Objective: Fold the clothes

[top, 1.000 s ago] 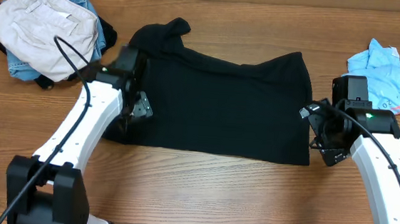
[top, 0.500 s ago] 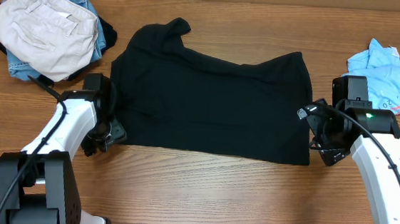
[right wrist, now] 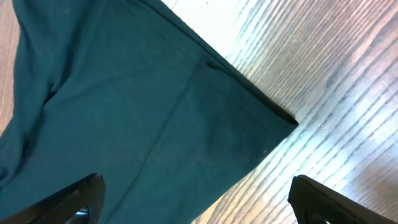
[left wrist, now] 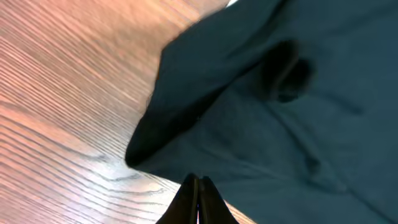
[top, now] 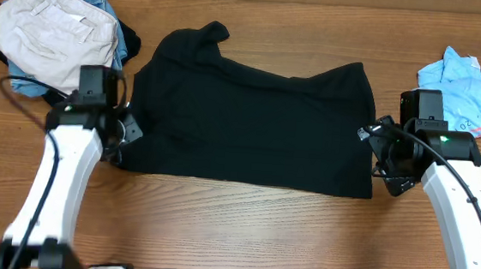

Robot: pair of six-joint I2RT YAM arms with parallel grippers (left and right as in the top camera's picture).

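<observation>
The black T-shirt (top: 250, 122) edge lies at the tips of the closed left fingers (left wrist: 189, 202); another corner sits beyond the wide-open right fingers (right wrist: 336, 205).

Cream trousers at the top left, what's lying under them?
Under the cream trousers, blue fabric pokes out at their far and near edges, and some black fabric at their right side. The trousers cover the rest, so which garments these are is hidden.

Cream trousers (top: 55, 34), light blue tee (top: 463, 88), wooden table (top: 242, 229)
</observation>
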